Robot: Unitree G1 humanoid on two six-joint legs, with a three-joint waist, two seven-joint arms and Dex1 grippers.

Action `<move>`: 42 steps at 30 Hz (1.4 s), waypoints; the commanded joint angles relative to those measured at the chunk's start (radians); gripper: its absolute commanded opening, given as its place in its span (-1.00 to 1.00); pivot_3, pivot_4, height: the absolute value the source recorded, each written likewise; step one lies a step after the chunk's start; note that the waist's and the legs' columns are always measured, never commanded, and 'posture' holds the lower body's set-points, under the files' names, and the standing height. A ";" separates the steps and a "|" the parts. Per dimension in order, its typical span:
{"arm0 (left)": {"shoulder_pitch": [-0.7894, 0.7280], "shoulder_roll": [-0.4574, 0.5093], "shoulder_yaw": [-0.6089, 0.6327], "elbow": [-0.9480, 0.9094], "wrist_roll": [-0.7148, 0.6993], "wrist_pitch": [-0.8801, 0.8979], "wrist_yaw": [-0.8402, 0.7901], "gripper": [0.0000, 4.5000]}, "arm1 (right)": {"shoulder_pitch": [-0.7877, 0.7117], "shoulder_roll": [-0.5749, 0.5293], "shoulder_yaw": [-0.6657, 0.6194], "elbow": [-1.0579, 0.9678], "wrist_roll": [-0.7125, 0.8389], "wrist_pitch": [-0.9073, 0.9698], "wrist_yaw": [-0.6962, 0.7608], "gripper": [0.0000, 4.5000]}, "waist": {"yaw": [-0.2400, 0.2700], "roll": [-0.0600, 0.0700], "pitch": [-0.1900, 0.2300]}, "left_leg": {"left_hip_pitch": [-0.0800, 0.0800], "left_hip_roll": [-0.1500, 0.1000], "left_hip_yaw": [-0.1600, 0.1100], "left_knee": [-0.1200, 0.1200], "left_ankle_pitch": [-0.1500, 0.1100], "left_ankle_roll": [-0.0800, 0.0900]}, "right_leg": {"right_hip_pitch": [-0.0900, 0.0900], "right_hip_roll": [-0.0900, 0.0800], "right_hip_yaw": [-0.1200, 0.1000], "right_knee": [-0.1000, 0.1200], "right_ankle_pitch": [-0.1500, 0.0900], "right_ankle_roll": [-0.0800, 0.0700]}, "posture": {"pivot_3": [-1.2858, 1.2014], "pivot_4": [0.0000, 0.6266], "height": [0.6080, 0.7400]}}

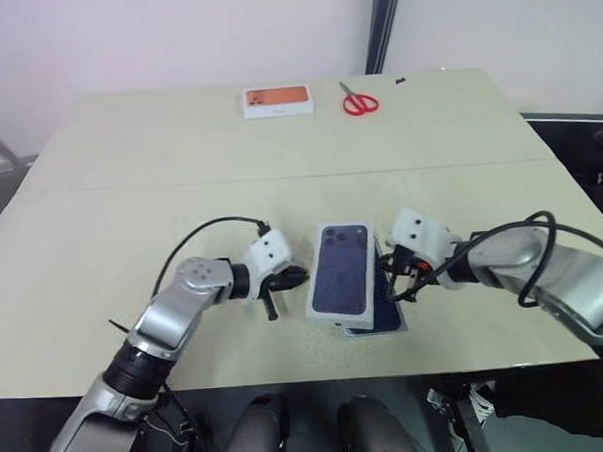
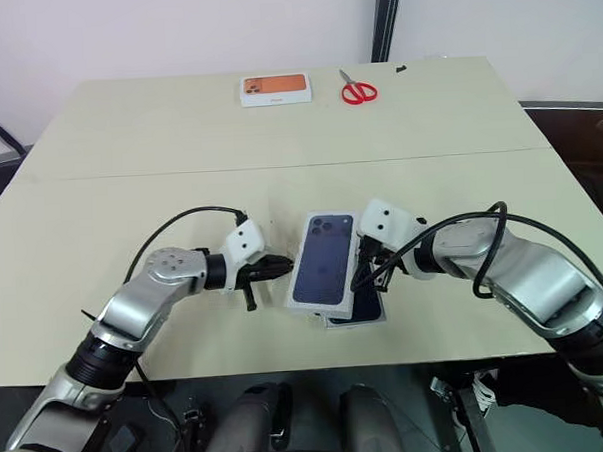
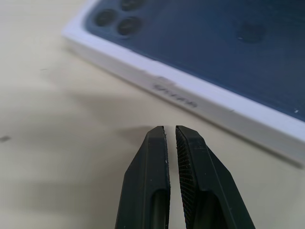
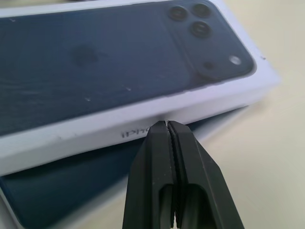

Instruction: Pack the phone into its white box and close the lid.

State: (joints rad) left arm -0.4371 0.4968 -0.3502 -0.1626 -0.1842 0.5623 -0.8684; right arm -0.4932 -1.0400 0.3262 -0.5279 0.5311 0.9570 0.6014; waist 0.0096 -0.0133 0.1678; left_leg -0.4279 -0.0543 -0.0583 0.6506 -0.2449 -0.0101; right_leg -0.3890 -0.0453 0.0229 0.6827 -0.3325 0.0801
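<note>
a smaller box with an orange picture (image 1: 277, 100) and red scissors (image 1: 358, 103) lie well apart at the table's (image 1: 132, 243) far edge, nothing between them and the work. the lid (image 1: 341, 268), phone picture up, sits skewed over the white box (image 1: 391, 325) near the front edge, long axis running away from the robot, dark blue showing beneath. left gripper (image 1: 284, 280) pinched shut and empty, just beside the lid's left wall; right gripper (image 4: 167, 125), angled down, closed with nothing between its fingers, tips at the lid's right wall.

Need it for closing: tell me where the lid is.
The lid lies askew over the white box near the table's front edge, between both grippers.
</note>
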 commanded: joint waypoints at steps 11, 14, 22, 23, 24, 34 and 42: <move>-0.014 -0.064 -0.014 -0.130 -0.070 0.053 -0.042 -0.83 | 0.064 -0.017 -0.078 -0.055 -0.082 -0.011 0.109 -0.98 | 0.001 0.000 0.000 | 0.000 0.000 0.000 0.000 0.000 0.000 | 0.000 0.000 0.000 0.000 0.000 0.000 | 0.03 -0.52 1.00; -0.014 -0.065 -0.022 -0.142 -0.069 0.061 -0.043 -0.83 | 0.078 -0.015 -0.087 -0.052 -0.100 -0.010 0.121 -0.98 | 0.001 0.000 0.000 | 0.000 0.000 0.000 0.000 0.000 0.000 | 0.000 0.000 0.000 0.000 0.000 0.000 | 0.03 -0.52 1.00; -0.025 -0.057 -0.051 -0.135 -0.049 0.063 -0.057 -0.83 | 0.104 -0.009 -0.103 -0.048 -0.133 -0.006 0.140 -0.98 | 0.001 0.000 0.000 | 0.000 0.000 0.000 0.001 0.000 0.000 | 0.001 0.000 0.000 0.000 0.000 0.000 | 0.03 -0.52 1.00; -0.025 -0.053 -0.056 -0.134 -0.046 0.061 -0.059 -0.83 | 0.108 -0.007 -0.104 -0.047 -0.137 -0.005 0.140 -0.98 | 0.001 0.000 0.000 | 0.000 0.000 0.000 0.001 0.000 0.000 | 0.001 0.000 0.000 0.000 0.000 0.000 | 0.03 -0.52 1.00; -0.024 -0.050 -0.059 -0.134 -0.045 0.059 -0.061 -0.83 | 0.110 -0.005 -0.105 -0.047 -0.140 -0.004 0.141 -0.98 | 0.001 0.000 0.000 | 0.000 0.000 0.000 0.001 0.000 0.000 | 0.001 0.000 0.000 0.000 0.000 0.000 | 0.03 -0.52 1.00; -0.033 -0.054 -0.059 -0.112 -0.039 0.054 -0.048 -0.83 | 0.118 0.016 -0.106 -0.041 -0.168 -0.004 0.151 -0.98 | 0.001 0.000 0.000 | 0.000 0.000 0.000 0.001 0.000 0.000 | 0.001 0.000 0.000 0.000 0.000 0.000 | 0.03 -0.52 1.00; -0.042 -0.057 -0.030 -0.086 -0.044 0.051 -0.028 -0.83 | 0.107 0.033 -0.107 -0.062 -0.165 0.015 0.153 -0.98 | 0.001 0.000 0.000 | 0.000 0.000 0.000 0.001 0.000 0.000 | 0.001 0.000 0.000 0.000 0.000 0.000 | 0.03 -0.52 1.00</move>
State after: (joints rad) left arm -0.4606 0.4495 -0.4024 -0.2361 -0.2257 0.6302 -0.9024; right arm -0.3680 -1.0221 0.2391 -0.5292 0.3552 0.9770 0.7409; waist 0.0109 -0.0133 0.1678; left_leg -0.4277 -0.0544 -0.0584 0.6515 -0.2449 -0.0101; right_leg -0.3883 -0.0452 0.0227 0.6830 -0.3325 0.0802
